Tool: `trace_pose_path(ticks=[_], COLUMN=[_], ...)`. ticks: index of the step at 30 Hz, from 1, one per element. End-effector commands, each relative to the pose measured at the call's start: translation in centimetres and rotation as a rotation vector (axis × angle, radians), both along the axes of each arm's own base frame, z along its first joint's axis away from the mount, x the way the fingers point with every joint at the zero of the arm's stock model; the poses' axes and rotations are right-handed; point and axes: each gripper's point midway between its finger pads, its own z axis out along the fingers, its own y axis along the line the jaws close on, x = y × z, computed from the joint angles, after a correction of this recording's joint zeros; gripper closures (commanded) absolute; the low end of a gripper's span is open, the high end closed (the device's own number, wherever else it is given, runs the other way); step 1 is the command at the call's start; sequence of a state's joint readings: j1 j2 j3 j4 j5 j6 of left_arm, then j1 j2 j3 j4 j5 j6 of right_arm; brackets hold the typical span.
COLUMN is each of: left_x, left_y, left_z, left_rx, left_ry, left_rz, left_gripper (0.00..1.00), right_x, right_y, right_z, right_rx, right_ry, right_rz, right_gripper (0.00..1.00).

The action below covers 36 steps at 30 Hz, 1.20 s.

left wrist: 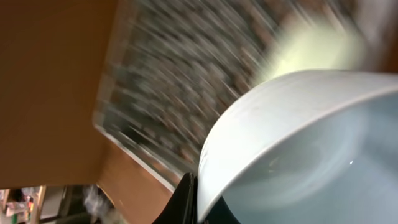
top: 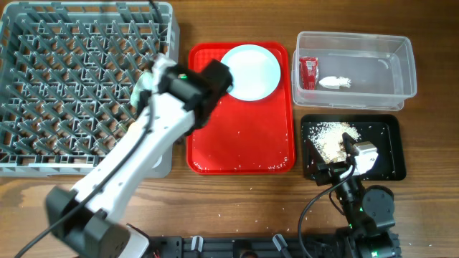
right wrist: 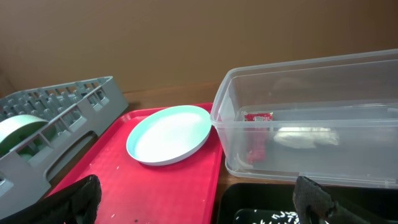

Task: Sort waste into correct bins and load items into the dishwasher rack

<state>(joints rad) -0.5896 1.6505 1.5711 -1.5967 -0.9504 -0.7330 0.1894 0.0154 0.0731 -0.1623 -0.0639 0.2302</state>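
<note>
My left gripper (left wrist: 198,202) is shut on the rim of the light-blue bowl (left wrist: 298,143) and holds it over the grey dishwasher rack (top: 64,86) near its right side. In the overhead view this gripper (top: 150,82) is mostly hidden under the arm. A mint-green bowl (right wrist: 18,134) stands on edge in the rack (right wrist: 62,112). The pale plate (top: 249,72) lies on the red tray (top: 240,154). My right gripper (right wrist: 196,205) is open and empty over the black tray (top: 384,154), which holds the food scraps (top: 331,136). The clear tub (top: 387,68) holds the red sachet (top: 308,72) and the napkin (top: 334,82).
The red tray lies between the rack and the two bins, with a few crumbs on it. Bare wooden table runs along the front edge. The left wrist view is motion-blurred, with a yellowish-green blur behind the bowl. Cup, fork and spoon are not visible.
</note>
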Motion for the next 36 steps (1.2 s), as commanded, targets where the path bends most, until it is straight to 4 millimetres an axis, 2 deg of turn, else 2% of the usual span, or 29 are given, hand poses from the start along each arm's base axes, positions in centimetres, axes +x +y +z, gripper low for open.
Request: trace_pose_path(ticks=[1, 5, 6, 9, 15, 18, 22, 25, 28, 30, 31, 33, 34, 36], left_x=[1.7, 2.3, 2.4, 3.2, 5.7, 6.2, 6.5, 6.4, 6.4, 6.3, 6.2, 6.2, 6.2, 6.0], left_y=[4.5, 9.5, 10.9, 12.6, 13.5, 13.4, 13.0, 13.0, 13.3, 13.2, 13.1, 12.9, 12.7, 12.4], left_z=[5.7, 4.6, 3.5, 0.1, -4.1, -6.0, -8.9, -9.2, -8.3, -8.5, -8.9, -8.6, -8.1, -6.8], left_rx=[0.193, 0.26, 0.27, 0.293, 0.336, 0.352, 0.268, 0.289, 0.34, 0.332, 0.312, 0.305, 0.294, 0.23], left_ry=[-0.319, -0.335, -0.32, -0.254, -0.145, -0.093, -0.049, -0.029, -0.032, -0.021, -0.013, -0.026, -0.04, -0.086], left_rz=[0.12, 0.271, 0.318, 0.352, 0.345, 0.336, 0.347, 0.341, 0.333, 0.332, 0.333, 0.333, 0.333, 0.344], left_gripper=[0.96, 0.96, 0.96, 0.96, 0.96, 0.96, 0.95, 0.93, 0.87, 0.78, 0.55, 0.35, 0.3, 0.27], right_x=[0.0, 0.0, 0.0, 0.0, 0.0, 0.0, 0.0, 0.0, 0.0, 0.0, 0.0, 0.0, 0.0, 0.0], right_y=[0.1, 0.1, 0.1, 0.1, 0.1, 0.1, 0.1, 0.1, 0.1, 0.1, 0.1, 0.1, 0.1, 0.1], right_z=[0.2, 0.2, 0.2, 0.2, 0.2, 0.2, 0.2, 0.2, 0.2, 0.2, 0.2, 0.2, 0.2, 0.2], right_rx=[0.012, 0.012, 0.012, 0.012, 0.012, 0.012, 0.012, 0.012, 0.012, 0.012, 0.012, 0.012, 0.012, 0.012], right_ry=[-0.008, -0.008, -0.008, -0.008, -0.008, -0.008, -0.008, -0.008, -0.008, -0.008, -0.008, -0.008, -0.008, -0.008], right_rz=[0.006, 0.006, 0.006, 0.006, 0.006, 0.006, 0.006, 0.006, 0.006, 0.006, 0.006, 0.006, 0.006, 0.006], right_gripper=[0.0, 0.0, 0.0, 0.0, 0.0, 0.0, 0.0, 0.0, 0.0, 0.0, 0.0, 0.0, 0.01, 0.0])
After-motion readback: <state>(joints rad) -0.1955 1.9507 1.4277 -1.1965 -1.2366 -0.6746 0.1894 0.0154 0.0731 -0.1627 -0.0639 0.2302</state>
